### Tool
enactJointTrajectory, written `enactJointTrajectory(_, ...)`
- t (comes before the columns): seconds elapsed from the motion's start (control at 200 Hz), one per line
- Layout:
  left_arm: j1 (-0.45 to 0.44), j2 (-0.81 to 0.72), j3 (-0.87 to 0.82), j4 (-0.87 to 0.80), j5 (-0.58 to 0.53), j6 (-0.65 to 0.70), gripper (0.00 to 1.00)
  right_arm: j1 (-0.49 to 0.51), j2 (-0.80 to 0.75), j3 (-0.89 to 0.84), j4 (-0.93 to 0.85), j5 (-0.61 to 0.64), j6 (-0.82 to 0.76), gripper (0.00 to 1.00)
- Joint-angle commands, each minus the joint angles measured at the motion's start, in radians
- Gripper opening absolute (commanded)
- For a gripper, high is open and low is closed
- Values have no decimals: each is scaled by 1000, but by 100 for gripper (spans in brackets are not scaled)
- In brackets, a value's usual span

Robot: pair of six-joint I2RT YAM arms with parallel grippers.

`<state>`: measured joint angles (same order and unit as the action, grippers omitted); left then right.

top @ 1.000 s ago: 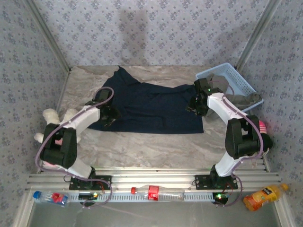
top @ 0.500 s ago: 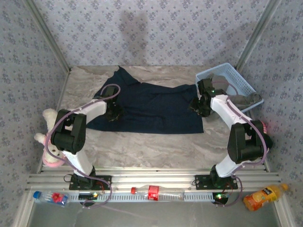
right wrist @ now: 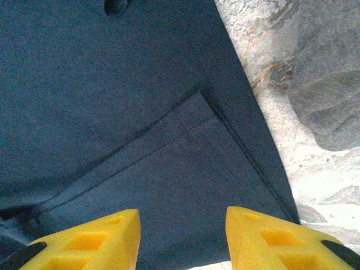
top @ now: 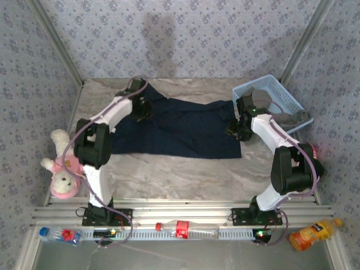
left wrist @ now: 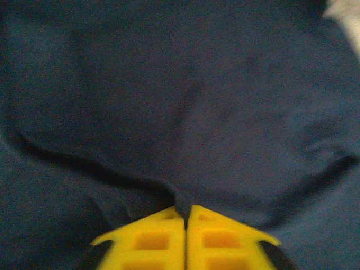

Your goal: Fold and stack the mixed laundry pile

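Note:
The large dark navy T-shirt (top: 180,126) lies spread across the middle of the marble table. My left gripper (top: 142,109) sits at the shirt's far left part. In the left wrist view its yellow fingers (left wrist: 152,239) are shut on a pinched fold of the navy cloth (left wrist: 180,101). My right gripper (top: 235,128) hovers open over the shirt's right hem (right wrist: 140,112), nothing between its fingers (right wrist: 264,239). The grey-olive garment (top: 289,119) hangs over the near rim of the basket, and a grey patch (right wrist: 329,101) lies beyond the hem.
A light blue plastic basket (top: 281,93) stands at the back right. A white plush toy (top: 61,169) in pink lies at the left edge. Bottles (top: 312,232) (top: 59,234) rest along the front rail. Bare table (top: 185,171) lies in front of the shirt.
My left gripper has travelled from the shirt's near left edge toward the back and slightly right, shut on cloth, pulling the left side with it. The plush toy is now uncovered. The right gripper barely moved.

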<state>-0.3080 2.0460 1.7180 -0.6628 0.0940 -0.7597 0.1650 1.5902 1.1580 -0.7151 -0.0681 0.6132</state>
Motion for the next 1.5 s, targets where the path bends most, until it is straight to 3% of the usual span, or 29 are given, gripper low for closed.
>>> enactJointTrajectory(0.0, -5, 134, 338, -209, 0, 43, 60, -4, -12, -7, -6, 8, 7, 46)
enactJointTrajectory(0.06, -6, 160, 440, -276, -42, 70, 74, -1, -15, -9, -5, 22, 1, 46)
enactJointTrajectory(0.15, -4, 96, 384, -280, -93, 121, 76, 9, -24, -23, -3, 31, -1, 45)
enactJointTrajectory(0.305, 12, -114, 2, -179, -97, 133, 74, 36, -14, -59, 29, 20, 4, 43)
enactJointTrajectory(0.44, 54, -289, -357, -52, -98, 56, 69, 54, 41, -60, 47, 14, 6, 41)
enactJointTrajectory(0.595, 129, -376, -585, 64, -100, -17, 63, 46, 123, -55, 62, -18, 41, 39)
enactJointTrajectory(0.929, 208, -337, -683, 48, -278, -18, 46, 7, 196, -68, -4, 52, 63, 37)
enactJointTrajectory(1.114, 294, -380, -766, 3, -328, 7, 43, -22, 174, -123, -6, 86, 63, 37)
enactJointTrajectory(1.389, 307, -434, -766, -42, -323, 28, 44, -5, 118, -93, -12, 118, 54, 37)
enactJointTrajectory(1.494, 296, -477, -712, -32, -226, 57, 48, 30, 82, -37, -41, 107, 25, 38)
